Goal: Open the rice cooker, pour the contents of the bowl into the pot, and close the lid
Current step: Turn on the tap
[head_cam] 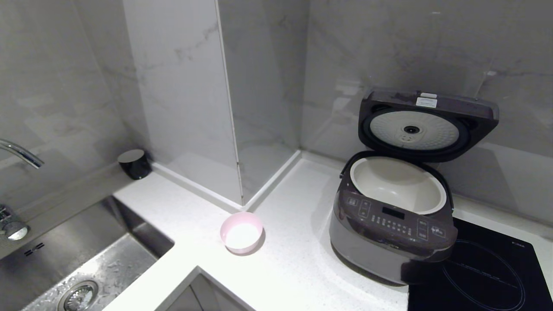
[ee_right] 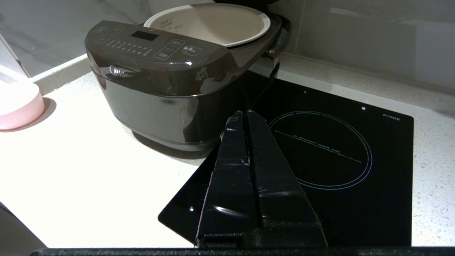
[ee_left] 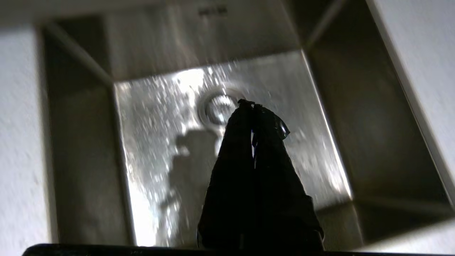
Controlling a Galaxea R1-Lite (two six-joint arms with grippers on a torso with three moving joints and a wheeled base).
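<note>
My left gripper [ee_left: 251, 106] is pinched shut, empty, above the sink [ee_left: 81, 149]; my right gripper [ee_right: 244, 114] is shut too, over the hob [ee_right: 355, 117]. The bowl [head_cam: 241, 232] sits on the counter [head_cam: 293, 259] beside the cooker [head_cam: 391, 224], whose lid [head_cam: 425, 125] is up. It looks light, rigid and slick; I'd pinch its rim.

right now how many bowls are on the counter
1: the bowl, pale pink, stands on the white counter between the sink and the rice cooker. No others show.

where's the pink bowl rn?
Head view: the bowl stands on the white counter, left of the rice cooker and right of the sink, untouched by either gripper.
</note>
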